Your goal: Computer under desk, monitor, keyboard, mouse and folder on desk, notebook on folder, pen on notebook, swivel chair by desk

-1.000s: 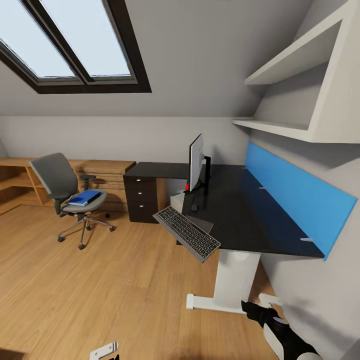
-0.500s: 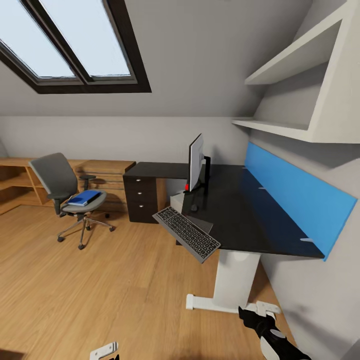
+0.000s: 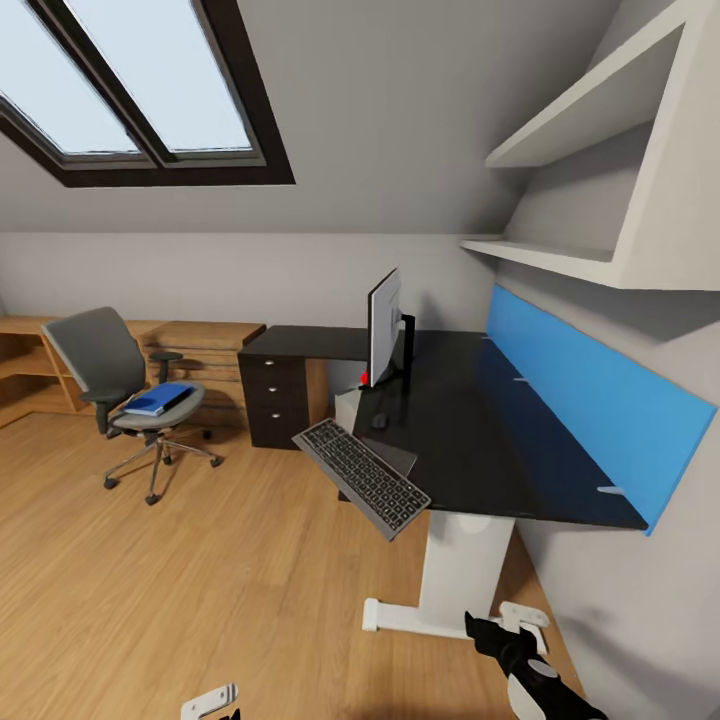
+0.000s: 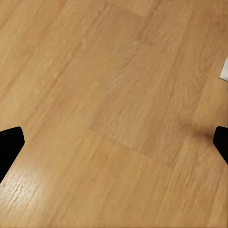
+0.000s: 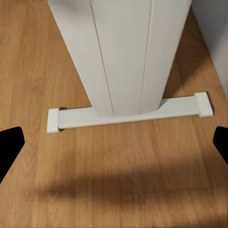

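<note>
The black-topped desk runs along the right wall. On it stands the monitor, seen nearly edge-on, with the small dark mouse in front of it. The keyboard lies tilted, overhanging the desk's front edge. A pale corner of the computer shows under the desk. The swivel chair stands far left with the blue folder on its seat. Notebook and pen are not discernible. My right gripper is open, facing the desk's white leg. My left gripper is open over bare floor.
A dark drawer unit stands under the desk's far end. Beside it, a light-wood dresser lines the back wall. A long blue panel and white shelves hang above the desk. Wooden floor spreads between me and the chair.
The whole picture has shifted slightly left, so the camera has moved. My right gripper sits a little lower and further left in view.
</note>
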`<state>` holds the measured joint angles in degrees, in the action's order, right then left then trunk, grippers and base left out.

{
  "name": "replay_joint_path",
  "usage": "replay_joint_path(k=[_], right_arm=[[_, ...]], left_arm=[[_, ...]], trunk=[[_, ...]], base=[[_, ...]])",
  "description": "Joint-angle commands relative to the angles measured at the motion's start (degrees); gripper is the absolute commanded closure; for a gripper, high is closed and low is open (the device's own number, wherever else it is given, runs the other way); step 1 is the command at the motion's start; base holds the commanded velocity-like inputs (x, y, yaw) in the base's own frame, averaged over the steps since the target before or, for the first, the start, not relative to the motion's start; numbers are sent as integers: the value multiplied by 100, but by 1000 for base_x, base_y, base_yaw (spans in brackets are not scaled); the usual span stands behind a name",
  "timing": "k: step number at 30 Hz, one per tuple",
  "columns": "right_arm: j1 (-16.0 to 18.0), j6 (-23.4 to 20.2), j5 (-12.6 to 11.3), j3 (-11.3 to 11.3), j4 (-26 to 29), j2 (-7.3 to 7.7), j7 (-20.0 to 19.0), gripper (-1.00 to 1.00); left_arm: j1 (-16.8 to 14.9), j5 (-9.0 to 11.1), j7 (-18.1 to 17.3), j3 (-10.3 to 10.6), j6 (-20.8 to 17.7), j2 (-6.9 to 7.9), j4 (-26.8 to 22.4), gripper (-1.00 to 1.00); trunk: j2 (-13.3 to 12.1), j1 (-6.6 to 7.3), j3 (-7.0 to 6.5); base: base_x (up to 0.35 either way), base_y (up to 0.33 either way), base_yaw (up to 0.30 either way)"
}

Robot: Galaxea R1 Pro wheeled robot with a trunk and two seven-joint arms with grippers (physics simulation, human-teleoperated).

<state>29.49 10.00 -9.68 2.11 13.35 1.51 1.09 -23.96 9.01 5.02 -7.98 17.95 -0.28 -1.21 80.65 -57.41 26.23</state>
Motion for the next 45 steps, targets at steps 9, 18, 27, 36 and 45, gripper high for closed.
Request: replay_joint_path(k=[9, 18, 27, 36, 45], right_arm=[[4, 289, -51, 0, -128, -55, -4, -100], [4, 317, -49, 0, -181, -85, -9, -100], [4, 318, -33, -1, -260, -121, -12, -100], [4, 319, -19, -1, -270, -122, -20, -100], [4, 322, 132, -1, -428, -112, -26, -100]], left_arm=[[-4, 13, 8, -36, 24, -22, -2, -100], [-4, 13, 55, -15, -53, -281, -407, -100], [-4, 19, 82, -11, -1760, -573, -1968, -100], [-3, 255, 86, -11, -3069, -727, -3289, -100], [-63, 1196, 50, -3, -3846, -759, -3593, -100]], trunk=[[3, 0, 6], [3, 0, 6], [3, 0, 6], [3, 0, 6], [3, 0, 6]], base=[[8, -7, 0], [0, 0, 0], [0, 0, 0], [0, 0, 0], [0, 0, 0]])
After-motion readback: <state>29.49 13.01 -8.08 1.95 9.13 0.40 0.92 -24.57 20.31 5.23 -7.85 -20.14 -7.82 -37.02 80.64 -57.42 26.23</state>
